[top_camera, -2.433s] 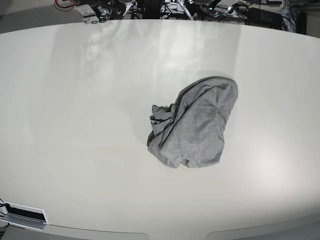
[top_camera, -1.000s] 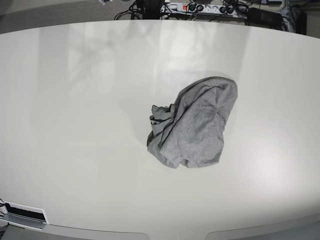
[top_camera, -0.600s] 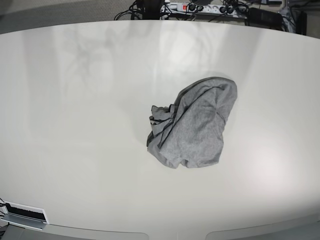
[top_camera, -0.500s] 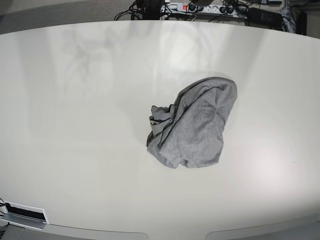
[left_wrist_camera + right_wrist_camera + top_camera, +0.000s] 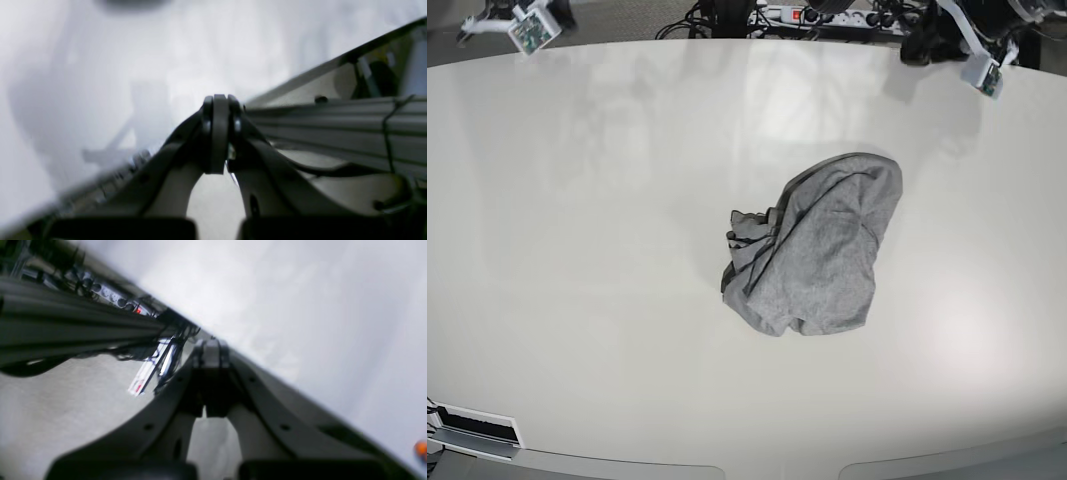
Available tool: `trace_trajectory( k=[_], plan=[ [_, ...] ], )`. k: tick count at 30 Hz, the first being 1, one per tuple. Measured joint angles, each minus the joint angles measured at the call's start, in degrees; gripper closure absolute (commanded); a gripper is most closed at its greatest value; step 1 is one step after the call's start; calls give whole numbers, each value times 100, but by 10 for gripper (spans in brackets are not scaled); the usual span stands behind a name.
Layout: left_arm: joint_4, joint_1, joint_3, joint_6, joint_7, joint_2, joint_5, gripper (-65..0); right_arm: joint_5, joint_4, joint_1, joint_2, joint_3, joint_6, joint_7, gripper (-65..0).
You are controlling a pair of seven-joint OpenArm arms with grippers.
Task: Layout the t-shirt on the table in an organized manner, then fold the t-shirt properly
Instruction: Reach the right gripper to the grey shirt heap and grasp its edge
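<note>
Grey heather cotton t-shirt [image 5: 817, 248] lies crumpled in a rounded heap a little right of the middle of the broad, glossy off-white table [image 5: 577, 250], with dark trim and bunched folds showing along its left side and no lettering visible from above. Nothing touches the shirt; both arms sit at the far edge of the tabletop, well apart from it. At the top right corner of the base view the left arm reaches in, its dark body and a small white block at its end over the table's rim, while at the top left corner only a white piece of the right arm shows beyond the edge. In the left wrist view the left gripper [image 5: 218, 133] has its two dark fingers pressed together at the tips with nothing between them, hanging above the pale table surface near its curved edge, with a grey ribbed frame rail [image 5: 333, 123] alongside. In the right wrist view the right gripper [image 5: 210, 355] is likewise closed tight on nothing, poised over the table's edge, with grey carpeted floor [image 5: 50, 413] below and a power strip with a red light [image 5: 116, 301] among dark cables beyond. Both wrist pictures are blurred.
</note>
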State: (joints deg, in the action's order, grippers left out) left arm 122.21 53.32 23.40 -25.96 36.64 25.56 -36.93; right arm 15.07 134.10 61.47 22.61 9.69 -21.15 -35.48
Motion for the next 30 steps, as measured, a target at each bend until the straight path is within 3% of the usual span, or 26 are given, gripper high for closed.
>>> trace_trajectory(
  k=[4, 11, 20, 25, 27, 30],
  plan=[
    [44, -835, 42, 129, -22, -9, -9, 0, 479, -2, -887, 4, -101, -501, 610, 0],
    [37, -1637, 28, 317, -37, -35, -17, 0, 354, -2, -2345, -127, -1320, -546, 761, 0],
    [-286, -1886, 28, 402, -74, -50, 240, 0, 35, -549, -3438, -824, -2723, -533, 938, 0],
    [-691, -1893, 31, 407, -76, -46, 293, 0, -229, -1670, -4363, -1373, -3331, -557, 1005, 0],
    [-761, -1838, 31, 409, -66, -46, 295, 0, -472, -2337, -4833, -1606, -3523, -420, 990, 0],
    [-765, -1792, 28, 407, -61, -55, 289, 0, -555, -3338, -5521, -1880, -3709, -389, 951, -204]
  ],
)
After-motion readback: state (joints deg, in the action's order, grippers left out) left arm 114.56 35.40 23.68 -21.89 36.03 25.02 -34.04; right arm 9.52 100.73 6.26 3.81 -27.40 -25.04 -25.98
